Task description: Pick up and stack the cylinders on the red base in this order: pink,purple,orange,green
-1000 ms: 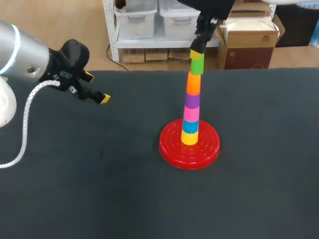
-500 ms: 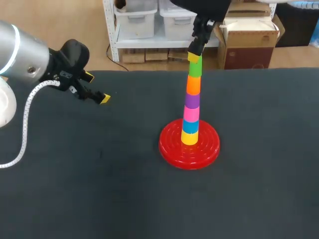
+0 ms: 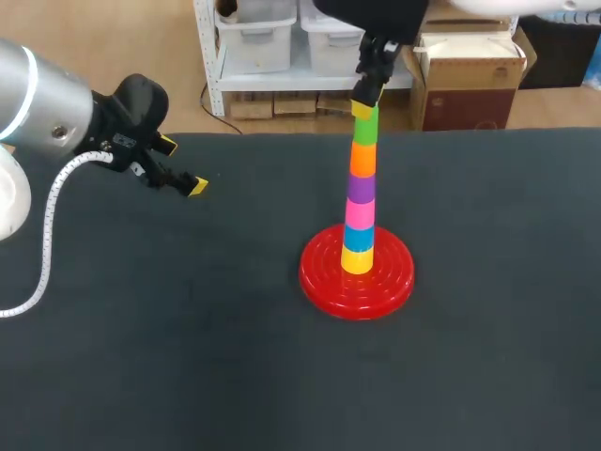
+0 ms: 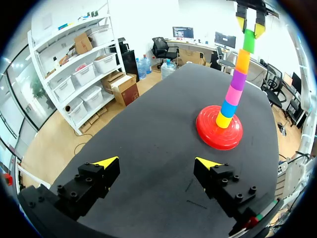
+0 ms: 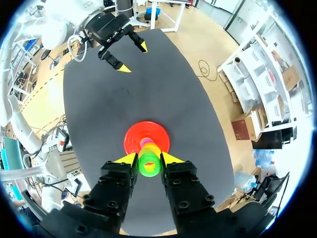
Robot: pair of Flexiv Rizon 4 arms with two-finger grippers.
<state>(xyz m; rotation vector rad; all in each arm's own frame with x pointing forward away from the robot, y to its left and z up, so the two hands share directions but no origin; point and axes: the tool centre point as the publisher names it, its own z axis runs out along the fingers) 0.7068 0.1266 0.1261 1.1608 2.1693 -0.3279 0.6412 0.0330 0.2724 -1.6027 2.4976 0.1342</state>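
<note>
Right gripper (image 5: 149,159) clamped on green cylinder (image 3: 365,126), fingertips pinching its upper part from two sides. Green sits at top of stack, touching orange cylinder (image 3: 363,160) beneath. Below that: purple cylinder (image 3: 362,188), pink cylinder (image 3: 360,214), blue cylinder (image 3: 358,239), yellow cylinder (image 3: 357,260), down on red base (image 3: 324,274). Stack upright, mid-table (image 3: 188,338). Left gripper (image 4: 157,162) spread wide, holding nothing, hovering over table's left part, well apart from base.

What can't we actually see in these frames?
Right wrist view: orange cylinder and purple cylinder mostly hidden beneath the green cylinder.
Left wrist view: right hand cut off above its tips by the picture's rim.
Head view: green cylinder's top covered by the right hand.
</note>
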